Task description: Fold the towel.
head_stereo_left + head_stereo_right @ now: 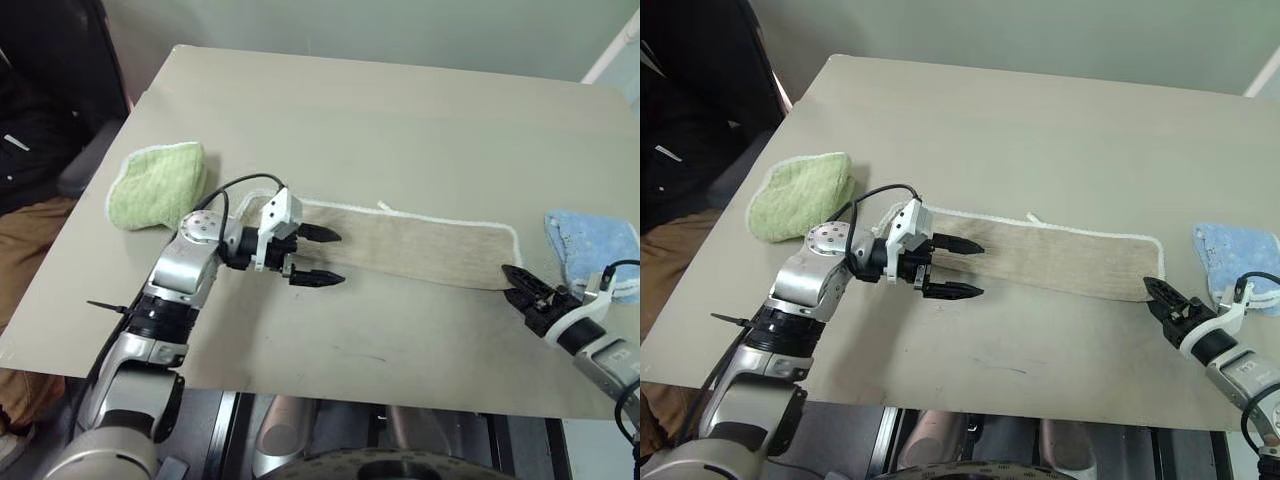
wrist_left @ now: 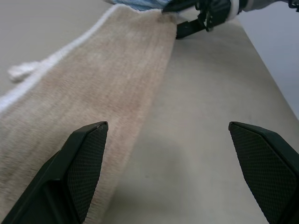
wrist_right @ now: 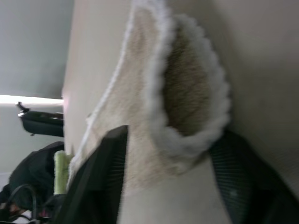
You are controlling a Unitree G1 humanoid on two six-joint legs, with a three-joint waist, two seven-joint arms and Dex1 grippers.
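The towel (image 1: 420, 250) lies flat on the table (image 1: 380, 110) as a long beige strip with white corded edging, its small white loop tag (image 1: 385, 207) at the far edge. My left gripper (image 1: 340, 258) hovers open over the strip's left end, pointing along it, with nothing between its fingers (image 2: 88, 154). My right gripper (image 1: 512, 282) is at the strip's near right corner. In the right wrist view that corner (image 3: 187, 93) curls up between the two fingers (image 3: 107, 163), which are closing on it.
A light green terry cloth (image 1: 158, 185) sits bunched at the table's left, just behind my left arm. A light blue cloth (image 1: 590, 245) lies at the right edge beside my right gripper. A seated person (image 1: 30, 150) is at the table's left side.
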